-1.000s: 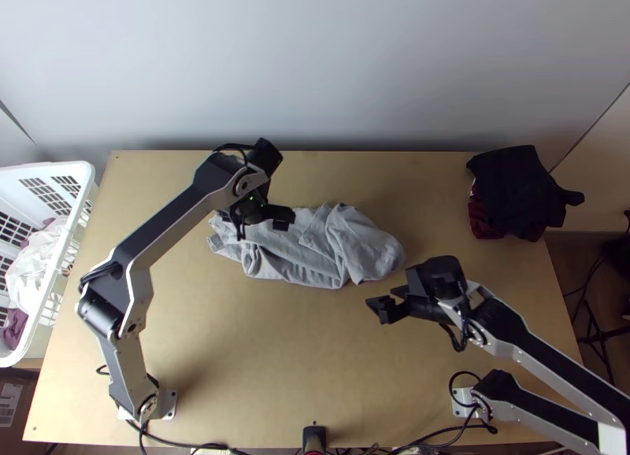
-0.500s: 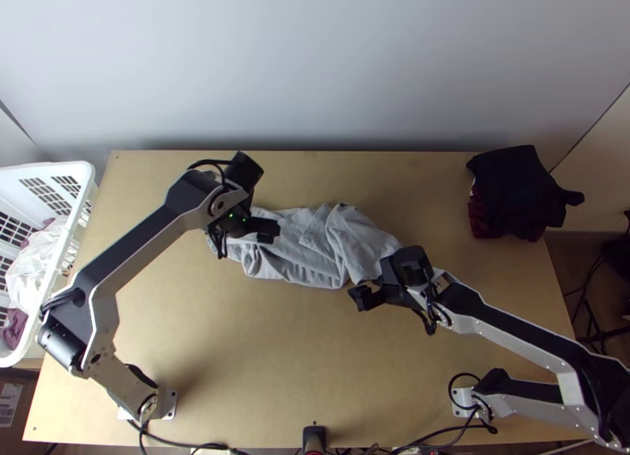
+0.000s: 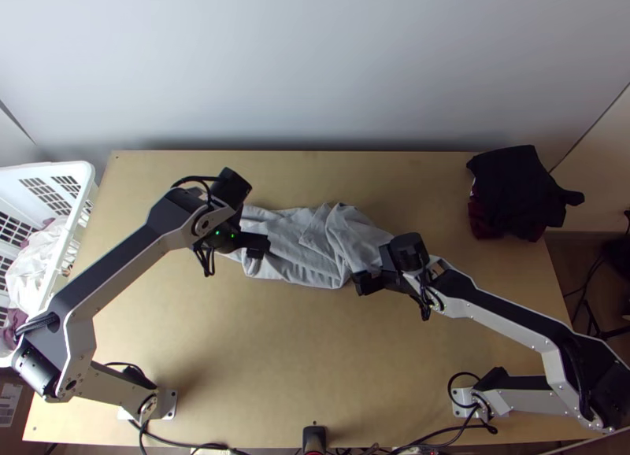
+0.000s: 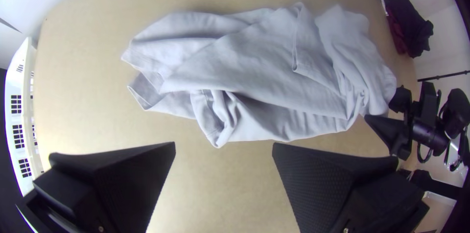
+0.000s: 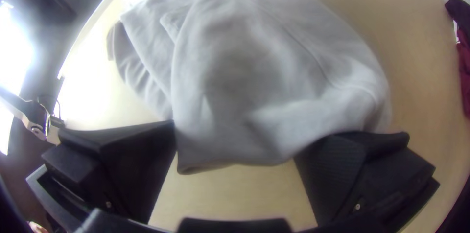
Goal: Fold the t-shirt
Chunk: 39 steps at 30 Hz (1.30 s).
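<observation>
Workpiece: the grey t-shirt (image 3: 303, 246) lies bunched, with overlapping layers and loose creases, across the far middle of the table (image 3: 315, 353). Its long axis runs left to right, the right end slightly nearer.

Right gripper (image 5: 235, 140): fingers wide apart, at the near edge of the right end. The cloth lies to its far left, with the hem reaching into the gap; no grip is visible. This is the nearer gripper. Contact cannot be confirmed.

Left gripper (image 4: 224, 143): fingers wide apart and unloaded, raised by the left end. The cloth lies ahead of its fingertips, on the far side.

Probable step: spreading the garment before folding. Recommended: advance the right gripper along the table, then close on the near hem. Caution: closing too deep may pinch several layers and drag the bundle.
</observation>
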{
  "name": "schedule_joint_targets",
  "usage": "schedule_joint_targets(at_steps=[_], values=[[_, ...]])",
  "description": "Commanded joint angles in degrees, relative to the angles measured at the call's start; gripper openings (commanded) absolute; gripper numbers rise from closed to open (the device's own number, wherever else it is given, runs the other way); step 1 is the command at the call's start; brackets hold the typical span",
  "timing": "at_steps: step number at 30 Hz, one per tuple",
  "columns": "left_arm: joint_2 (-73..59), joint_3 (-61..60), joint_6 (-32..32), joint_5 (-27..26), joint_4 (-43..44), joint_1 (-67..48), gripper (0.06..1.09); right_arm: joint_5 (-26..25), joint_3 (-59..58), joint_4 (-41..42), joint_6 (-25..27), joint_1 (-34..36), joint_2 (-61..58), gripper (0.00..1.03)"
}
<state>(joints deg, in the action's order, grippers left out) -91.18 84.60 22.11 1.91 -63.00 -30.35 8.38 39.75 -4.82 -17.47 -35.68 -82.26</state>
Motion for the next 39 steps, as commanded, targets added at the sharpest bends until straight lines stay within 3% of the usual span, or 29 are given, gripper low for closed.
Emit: schedule_joint_targets(at_steps=[1,5,7,10,13,18,25,32,39], values=[[2.5,-2.5,0.5,-0.2,0.5,-0.9,1.02,-0.2,0.6,0.1,1.6,1.3,-0.5,0.93],[2.6,-3.5,0.5,-0.2,0.9,-0.9,1.02,-0.2,0.6,0.1,1.9,1.2,-1.1,0.89],[2.8,-4.1,0.5,-0.2,1.0,-0.9,1.02,-0.4,0.8,0.1,2.3,1.2,-1.0,0.62],[3.0,-5.1,0.5,-0.2,1.2,-0.8,1.02,-0.4,1.2,0.1,3.9,1.1,-0.3,0.02],[3.2,-6.1,0.5,-0.2,1.7,-0.6,1.02,-0.5,1.7,-2.5,4.3,0.3,2.2,0.03],[3.9,-7.7,0.2,-0.2,2.0,-0.1,1.02,-0.5,8.5,-17.2,4.4,-1.5,8.7,0.03],[7.7,-13.1,-0.5,-0.4,4.8,-1.1,1.02,-0.5,30.0,-35.1,6.0,-1.0,13.5,0.03],[9.0,-16.8,-1.7,-0.4,5.3,-1.8,1.02,-0.5,52.7,-42.6,6.3,0.1,9.3,0.03],[10.8,-24.1,-3.1,-0.5,8.5,-2.6,1.02,-0.4,64.8,-42.9,5.3,3.9,5.3,0.03]])
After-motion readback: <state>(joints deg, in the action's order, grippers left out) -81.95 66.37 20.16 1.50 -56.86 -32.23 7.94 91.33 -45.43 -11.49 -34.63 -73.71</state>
